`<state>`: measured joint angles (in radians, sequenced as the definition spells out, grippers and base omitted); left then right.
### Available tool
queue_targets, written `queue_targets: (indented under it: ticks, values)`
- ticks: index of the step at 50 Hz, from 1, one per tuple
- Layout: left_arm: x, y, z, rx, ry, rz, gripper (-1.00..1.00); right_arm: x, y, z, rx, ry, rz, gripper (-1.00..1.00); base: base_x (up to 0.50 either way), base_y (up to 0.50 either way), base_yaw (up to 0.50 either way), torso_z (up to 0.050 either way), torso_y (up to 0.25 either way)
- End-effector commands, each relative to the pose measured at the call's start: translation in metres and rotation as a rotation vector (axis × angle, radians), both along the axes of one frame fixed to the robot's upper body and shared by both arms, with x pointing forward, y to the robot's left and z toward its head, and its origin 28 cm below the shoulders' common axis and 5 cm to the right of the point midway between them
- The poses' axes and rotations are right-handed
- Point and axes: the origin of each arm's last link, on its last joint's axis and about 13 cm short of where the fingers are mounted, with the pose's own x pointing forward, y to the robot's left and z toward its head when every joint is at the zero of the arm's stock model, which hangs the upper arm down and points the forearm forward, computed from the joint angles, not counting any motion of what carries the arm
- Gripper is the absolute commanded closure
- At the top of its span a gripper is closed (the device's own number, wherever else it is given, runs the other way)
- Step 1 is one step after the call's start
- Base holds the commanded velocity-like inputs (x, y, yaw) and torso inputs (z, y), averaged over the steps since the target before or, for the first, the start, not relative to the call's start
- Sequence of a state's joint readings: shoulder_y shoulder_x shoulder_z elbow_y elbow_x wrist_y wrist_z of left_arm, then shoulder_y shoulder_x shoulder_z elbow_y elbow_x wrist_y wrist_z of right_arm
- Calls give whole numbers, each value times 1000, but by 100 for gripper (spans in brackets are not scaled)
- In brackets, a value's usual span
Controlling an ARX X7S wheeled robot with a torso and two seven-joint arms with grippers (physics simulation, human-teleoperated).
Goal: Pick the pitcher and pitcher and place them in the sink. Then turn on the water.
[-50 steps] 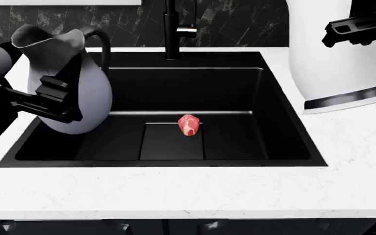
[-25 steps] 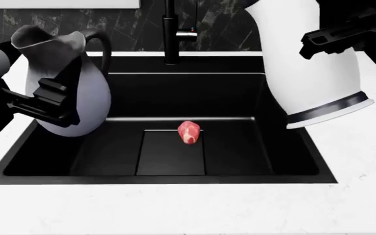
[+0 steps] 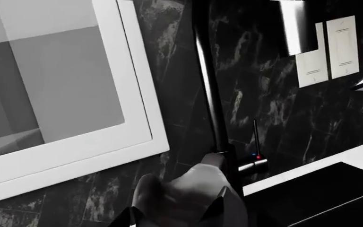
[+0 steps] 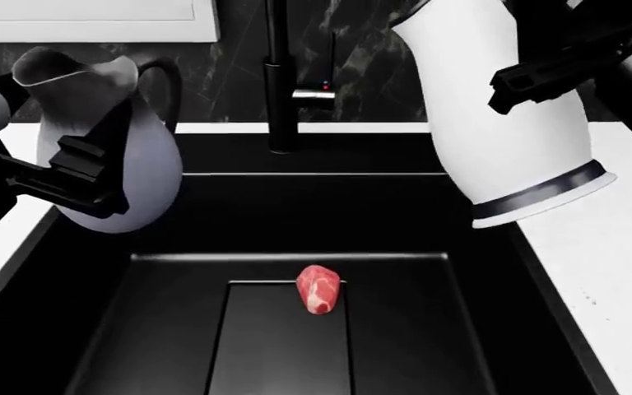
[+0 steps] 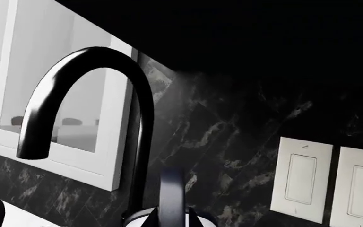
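Meat in the sink: a small red piece [image 4: 318, 289] lies on the grooved floor at 6 o'clock in the head view; a jug dropped there could land on it and tip.
Sink: the deep black basin [image 4: 184, 329] has room at either side of the meat.
Blue-grey pitcher: squat and bulbous [image 4: 129, 156], upright, at 9 o'clock above the basin's left edge; released here, it may strike the rim.
Left gripper: [image 4: 80, 177] fingers clamped on the belly.
White pitcher: tall, black base band [image 4: 503, 123], tilted, at 2 o'clock over the right rim; tilt risks toppling.
Right gripper: [image 4: 546, 78] against its side; finger closure, cannot tell.
Faucet: black pipe [image 4: 281, 74] at 12 o'clock between the jugs, no stream visible; a swing inward could knock it.
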<state>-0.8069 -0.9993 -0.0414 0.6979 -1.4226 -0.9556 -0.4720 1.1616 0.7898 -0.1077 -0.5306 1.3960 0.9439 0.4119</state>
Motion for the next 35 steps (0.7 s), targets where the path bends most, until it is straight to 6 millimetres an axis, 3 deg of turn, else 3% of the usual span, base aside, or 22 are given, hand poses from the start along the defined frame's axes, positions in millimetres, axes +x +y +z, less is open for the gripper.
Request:
queue_targets:
  ticks: [1, 24, 35]
  values:
    - [-2, 5, 11, -18, -89, 60, 100, -3, -4, 8, 18, -53, -37, 100, -2, -492, 0, 0, 14]
    - [-2, 5, 9, -20, -89, 59, 100, -1, -4, 8, 17, -54, -46, 100, 0, -21, 0, 1, 4]
    - [0, 4, 9, -19, -89, 53, 100, -2, -5, 6, 21, -55, -50, 100, -39, -412, 0, 2, 3]
